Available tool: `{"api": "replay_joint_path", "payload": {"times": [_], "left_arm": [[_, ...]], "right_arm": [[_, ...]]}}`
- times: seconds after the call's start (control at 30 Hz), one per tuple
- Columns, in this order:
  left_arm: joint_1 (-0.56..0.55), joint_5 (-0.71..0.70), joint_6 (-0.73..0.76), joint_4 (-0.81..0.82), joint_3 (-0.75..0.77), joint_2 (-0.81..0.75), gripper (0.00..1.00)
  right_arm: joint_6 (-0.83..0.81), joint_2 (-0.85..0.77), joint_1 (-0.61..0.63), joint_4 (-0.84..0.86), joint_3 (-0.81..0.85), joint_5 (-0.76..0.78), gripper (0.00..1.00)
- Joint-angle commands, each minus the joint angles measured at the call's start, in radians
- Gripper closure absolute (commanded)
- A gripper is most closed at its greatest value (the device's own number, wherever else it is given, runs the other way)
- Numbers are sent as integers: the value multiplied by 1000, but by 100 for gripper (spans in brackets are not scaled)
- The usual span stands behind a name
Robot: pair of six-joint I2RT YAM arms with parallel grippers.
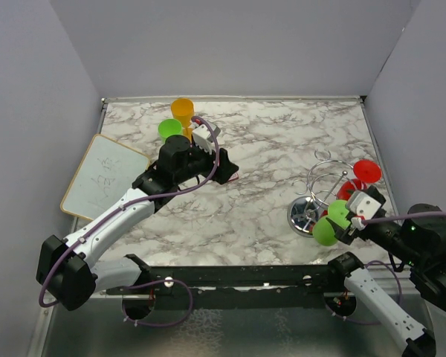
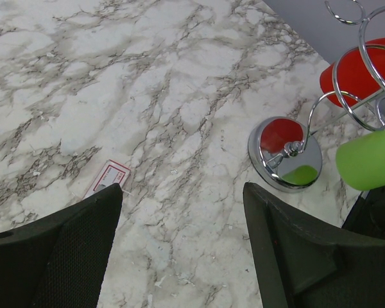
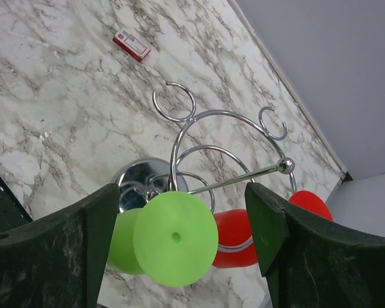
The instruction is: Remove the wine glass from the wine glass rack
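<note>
The chrome wine glass rack (image 1: 328,177) stands at the right on its round base (image 1: 305,216). A green wine glass (image 3: 175,237) hangs tilted at the rack's near side, its round foot facing the right wrist camera. A red wine glass (image 3: 239,239) hangs behind it. My right gripper (image 3: 181,200) is open, a finger on each side of the green foot with a gap on both sides. In the top view the right gripper (image 1: 343,223) sits right at the green wine glass (image 1: 325,232). My left gripper (image 2: 183,192) is open over bare marble, far from the rack (image 2: 366,77).
A green glass (image 1: 170,128) and an orange glass (image 1: 182,109) stand at the back left beside the left arm. A small whiteboard (image 1: 104,175) lies at the left edge. A red-and-white card (image 2: 107,177) lies by the left fingers. Grey walls enclose the table.
</note>
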Motion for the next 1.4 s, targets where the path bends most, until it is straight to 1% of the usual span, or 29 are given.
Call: {"api": "replay_joint_path", "payload": {"times": [0.0,0.2,0.3,0.37,0.47,0.5,0.57,0.63,0.67,0.77,0.87,0.97,1.03,1.1,1.23,1.3,1.37], "left_arm": [[-2,22,-7,15,5,-10,22],[-2,25,-9,15,5,-4,22],[-2,33,-13,14,7,6,22],[-2,39,-15,12,9,11,22],[-2,36,-15,11,8,11,22],[-2,35,-15,11,7,14,22],[-2,34,-15,8,10,18,22],[-3,39,-17,5,12,18,22],[-3,42,-25,8,11,15,22],[-3,85,-103,41,-6,-5,22],[-3,172,-265,97,-35,-30,22],[-18,245,-471,183,-55,-57,22],[-58,251,-594,253,-77,-69,22],[-151,205,-664,268,-74,-69,22],[-367,12,-795,278,-55,-26,22],[-469,-104,-853,303,-54,5,22],[-557,-228,-911,326,-55,37,22]], "right_arm": [[-24,23,6,-32,22,31,20],[61,49,7,-103,40,47,19],[124,60,7,-99,65,-5,14],[161,68,6,-92,71,-24,13],[242,104,7,-91,68,12,17],[274,114,7,-91,68,22,20],[283,129,4,-92,75,9,27],[298,132,2,-79,94,43,28],[307,132,2,-68,107,60,27],[335,150,1,-30,160,104,25],[523,183,1,33,232,270,25],[635,202,1,70,287,292,25],[694,205,1,97,292,292,25],[745,206,0,132,289,279,25],[816,190,1,215,266,272,22],[834,172,1,264,247,286,18],[848,159,1,297,235,303,17]]}}
